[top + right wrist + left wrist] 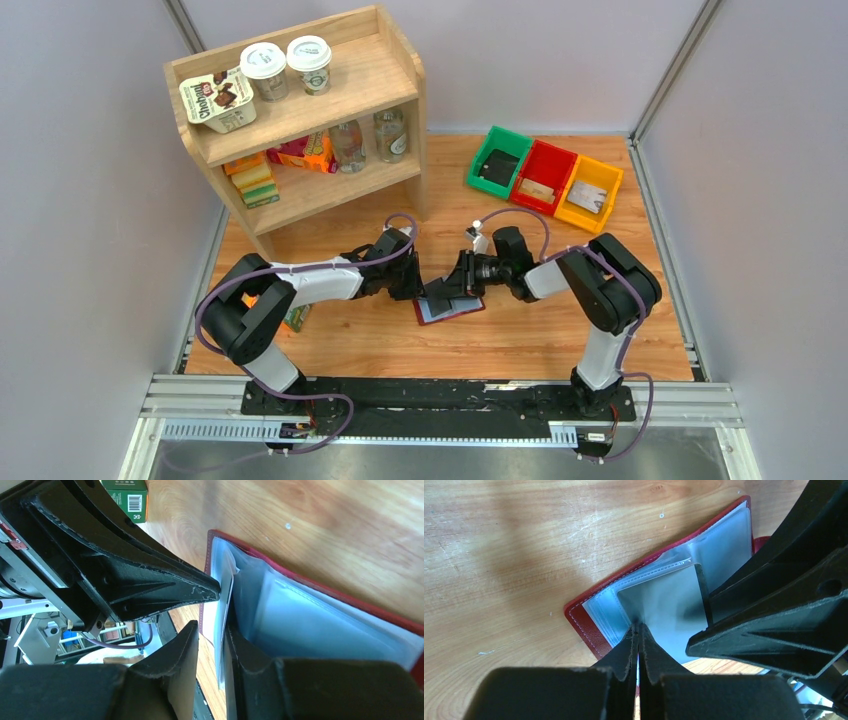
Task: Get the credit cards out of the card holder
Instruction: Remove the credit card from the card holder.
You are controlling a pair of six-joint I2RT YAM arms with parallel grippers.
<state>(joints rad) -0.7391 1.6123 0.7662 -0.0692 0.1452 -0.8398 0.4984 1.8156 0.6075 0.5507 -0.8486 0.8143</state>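
Left jaws shut on grey sleeve (664, 610) corner, right jaws narrowly apart, maroon card holder (589, 630) open.

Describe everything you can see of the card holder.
The card holder is a dark-red, leather-look folding wallet with pale stitching. It lies open on the wooden table between the arms. Grey translucent sleeves fan up from inside it. The left claw is pinched shut on the edge of one raised sleeve, and the right claw has a thin leaf between its parted jaws.
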